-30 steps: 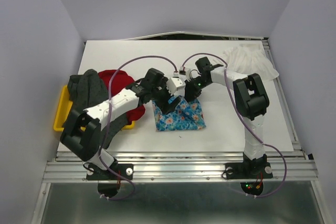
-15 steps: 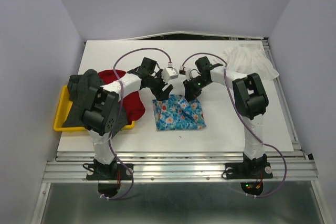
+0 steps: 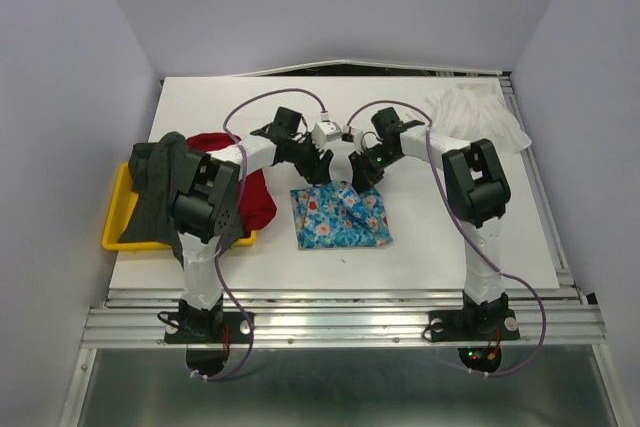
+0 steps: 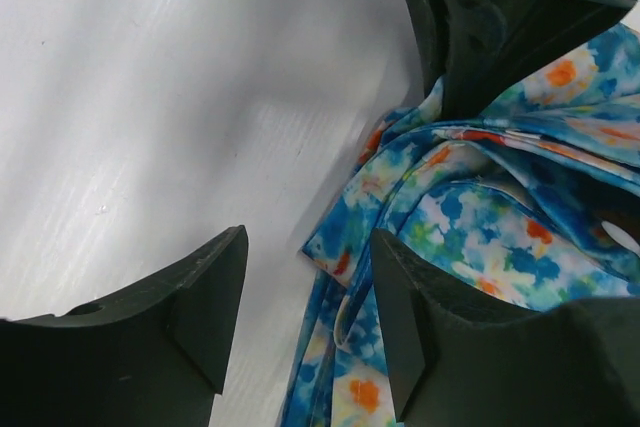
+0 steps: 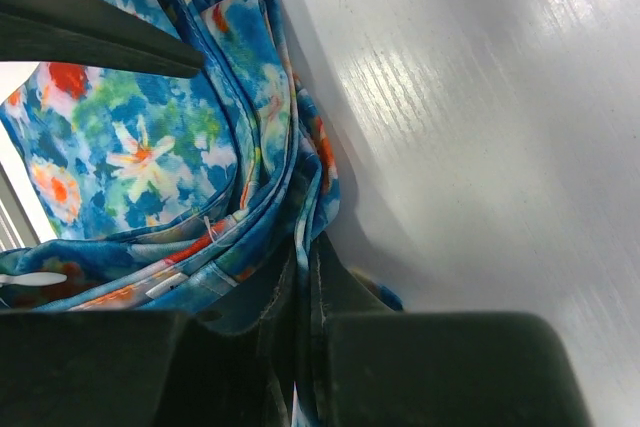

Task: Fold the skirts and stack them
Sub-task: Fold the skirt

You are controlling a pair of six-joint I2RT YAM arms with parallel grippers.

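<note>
The blue flower-print skirt (image 3: 340, 215) lies folded on the white table (image 3: 420, 237) in the middle. My right gripper (image 3: 352, 182) is shut on its far edge; the right wrist view shows cloth (image 5: 200, 157) pinched between the jaws. My left gripper (image 3: 322, 169) is open just left of it, above the skirt's far left corner (image 4: 340, 247), holding nothing. The red skirt (image 3: 225, 162) and the dark grey skirt (image 3: 165, 182) lie heaped over the yellow tray (image 3: 115, 217) at the left. The white skirt (image 3: 475, 117) lies at the far right.
The table's back edge and grey walls bound the space. Purple cables (image 3: 250, 107) loop above both arms. A metal rail (image 3: 340, 322) runs along the near edge.
My left arm has come down toward the blue skirt; its gripper ended near the skirt's far left corner. The right gripper has stayed in place.
</note>
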